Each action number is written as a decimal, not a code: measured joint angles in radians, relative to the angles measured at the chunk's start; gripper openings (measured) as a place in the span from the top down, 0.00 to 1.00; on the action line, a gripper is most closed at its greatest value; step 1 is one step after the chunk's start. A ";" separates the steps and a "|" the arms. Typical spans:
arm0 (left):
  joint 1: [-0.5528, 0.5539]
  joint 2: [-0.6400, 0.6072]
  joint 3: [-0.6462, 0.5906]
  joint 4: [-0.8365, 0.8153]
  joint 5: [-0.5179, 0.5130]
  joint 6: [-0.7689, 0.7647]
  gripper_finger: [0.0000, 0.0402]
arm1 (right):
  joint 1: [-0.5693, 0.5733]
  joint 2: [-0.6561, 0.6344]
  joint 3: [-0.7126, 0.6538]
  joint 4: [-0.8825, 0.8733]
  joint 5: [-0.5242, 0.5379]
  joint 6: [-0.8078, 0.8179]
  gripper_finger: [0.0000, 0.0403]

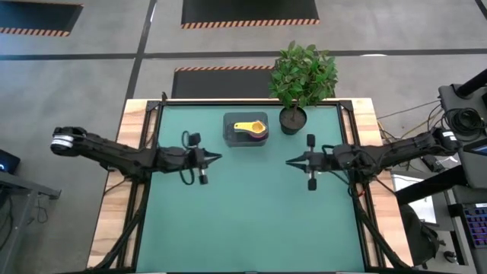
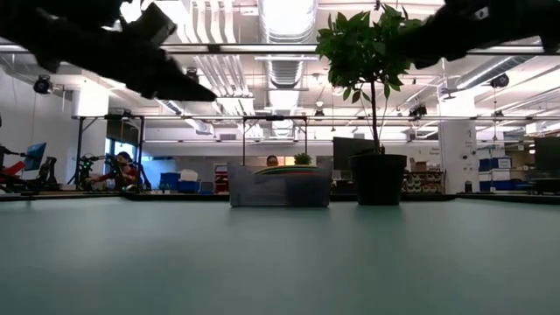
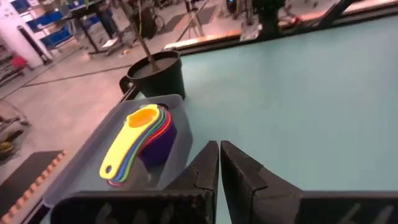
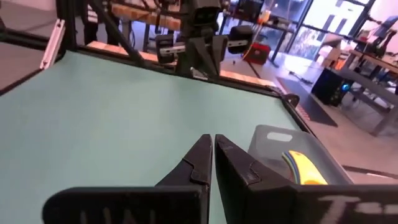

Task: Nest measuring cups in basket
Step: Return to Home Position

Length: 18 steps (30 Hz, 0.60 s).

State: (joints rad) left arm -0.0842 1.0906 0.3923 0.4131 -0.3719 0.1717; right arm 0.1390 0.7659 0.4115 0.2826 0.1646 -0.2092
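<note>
The measuring cups (image 1: pixel 251 128) lie nested as 1 stack inside the basket (image 1: pixel 230 139). The basket stands at the far side of the desk (image 1: pixel 251 221), just beside the plant pot (image 1: pixel 292 119). In the high view the yellow cup is on top. The left end effector (image 1: pixel 219 157) and the right end effector (image 1: pixel 288 161) point toward each other over the middle of the desk. They are well apart and neither touches the basket.

In the low view the basket and the pot stand upright side by side. The arms are dark shapes high above the surface and touch nothing.

In the left wrist view the 2 fingers are pressed together and hold nothing. The stack shows the yellow cup uppermost, other colours under it, and all handles pointing the same way.

In the right wrist view the 2 fingers are also pressed together and empty. A corner of the basket with the yellow cup shows beside them.

The nesting seems complete, so only the retreat to rest is left. It is probably best done with the fingers together, each arm drawing back to its own side at height. The right arm should take care near the plant leaves.
</note>
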 joint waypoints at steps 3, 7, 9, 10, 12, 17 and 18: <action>0.000 -0.086 -0.059 0.017 0.019 -0.009 1.00 | 0.000 -0.074 -0.066 0.043 -0.008 0.000 0.98; 0.000 -0.201 -0.114 0.024 0.024 -0.024 1.00 | 0.000 -0.182 -0.166 0.106 -0.016 -0.001 0.98; 0.000 -0.257 -0.143 0.023 0.044 -0.026 1.00 | 0.000 -0.238 -0.215 0.125 -0.016 -0.012 0.98; 0.000 -0.284 -0.159 0.022 0.058 -0.027 1.00 | 0.000 -0.265 -0.238 0.135 -0.016 -0.018 0.98; 0.000 -0.334 -0.184 0.023 0.081 -0.032 1.00 | 0.000 -0.323 -0.281 0.139 -0.016 -0.035 0.98; 0.000 -0.463 -0.247 0.019 0.095 -0.039 1.00 | 0.000 -0.467 -0.376 0.148 -0.016 -0.137 0.98; 0.000 -0.487 -0.256 0.018 0.095 -0.039 1.00 | 0.000 -0.495 -0.392 0.151 -0.015 -0.158 0.98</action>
State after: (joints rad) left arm -0.0845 0.6034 0.1366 0.4310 -0.2765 0.1331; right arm 0.1387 0.2708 0.0194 0.4336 0.1491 -0.3676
